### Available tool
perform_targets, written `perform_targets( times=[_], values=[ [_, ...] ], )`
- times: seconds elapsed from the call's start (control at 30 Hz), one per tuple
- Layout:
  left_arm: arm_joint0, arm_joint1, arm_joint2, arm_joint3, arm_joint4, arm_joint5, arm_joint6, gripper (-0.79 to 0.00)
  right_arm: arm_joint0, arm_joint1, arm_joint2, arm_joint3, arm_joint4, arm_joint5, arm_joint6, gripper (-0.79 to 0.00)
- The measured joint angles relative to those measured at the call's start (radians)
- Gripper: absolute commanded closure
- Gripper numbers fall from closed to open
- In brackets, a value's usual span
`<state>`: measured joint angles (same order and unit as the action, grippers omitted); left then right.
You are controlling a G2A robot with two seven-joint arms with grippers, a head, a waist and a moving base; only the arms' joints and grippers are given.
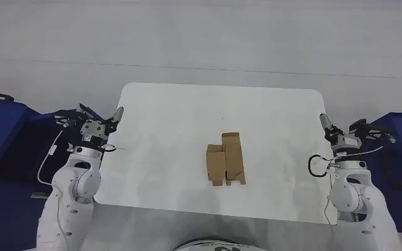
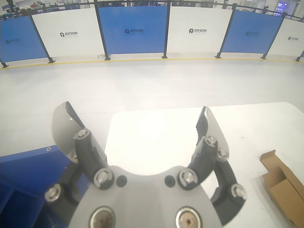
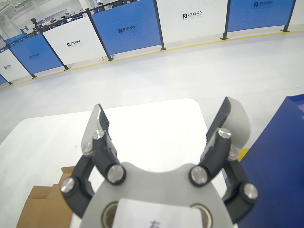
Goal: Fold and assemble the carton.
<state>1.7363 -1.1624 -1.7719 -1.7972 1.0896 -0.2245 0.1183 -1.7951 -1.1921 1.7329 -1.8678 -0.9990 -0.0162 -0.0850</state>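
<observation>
Lying flat on table [image 1: 188, 125]: carton [image 1: 225, 160], unassembled. Left gripper [image 2: 135, 110] & right gripper [image 3: 162, 105] both spread wide, at opp. edges.

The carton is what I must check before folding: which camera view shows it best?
The top view: the whole carton lies flat on the table, apart from both arms. The left wrist view catches only part of it at the picture's edge; in the right wrist view the right gripper hides much of it.

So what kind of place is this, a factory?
Probably a big factory hall or robot test area: blue and white fence panels ring a wide pale floor with a yellow line, and a flat cardboard carton lies on a white work table.
</observation>
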Motion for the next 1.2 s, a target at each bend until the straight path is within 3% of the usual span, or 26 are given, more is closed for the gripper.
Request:
perform_targets(
  times=[0.1,0.17,0.23,0.37,0.53,0.63,0.73,1.07,1.2],
  values=[
    [0.039,-0.006,0.055,-0.076,-0.124,-0.052,-0.122,-0.785,0.014,0.003,0.009,0.006,0.112,-0.111,0.112,-0.785],
    [0.093,-0.008,0.099,-0.165,-0.292,-0.083,-0.286,-0.785,0.037,0.012,0.044,0.033,0.315,-0.247,0.303,-0.785],
    [0.148,-0.007,0.124,-0.256,-0.476,-0.09,-0.452,-0.785,0.08,0.022,0.072,0.085,0.586,-0.311,0.526,-0.785],
    [0.169,0.0,0.167,-0.349,-0.758,-0.02,-0.745,-0.785,0.18,0.04,0.1,0.206,0.977,-0.228,0.889,-0.785],
    [0.029,0.003,0.309,-0.275,-0.937,0.073,-1.03,-0.785,0.299,0.058,0.077,0.392,1.203,-0.129,1.21,-0.785],
    [-0.079,-0.004,0.404,-0.194,-0.948,0.114,-1.068,-0.785,0.359,0.066,0.054,0.486,1.195,-0.139,1.291,-0.785],
    [-0.168,-0.007,0.448,-0.141,-0.979,0.174,-1.094,-0.785,0.38,0.071,0.043,0.521,1.153,-0.172,1.291,-0.785],
    [-0.165,-0.008,0.449,-0.138,-0.978,0.17,-1.089,-0.785,0.379,0.071,0.044,0.52,1.154,-0.171,1.289,-0.785],
    [-0.207,-0.016,0.521,-0.045,-1.006,0.098,-1.053,-0.785,0.379,0.071,0.044,0.52,1.154,-0.171,1.289,-0.785]
  ],
)
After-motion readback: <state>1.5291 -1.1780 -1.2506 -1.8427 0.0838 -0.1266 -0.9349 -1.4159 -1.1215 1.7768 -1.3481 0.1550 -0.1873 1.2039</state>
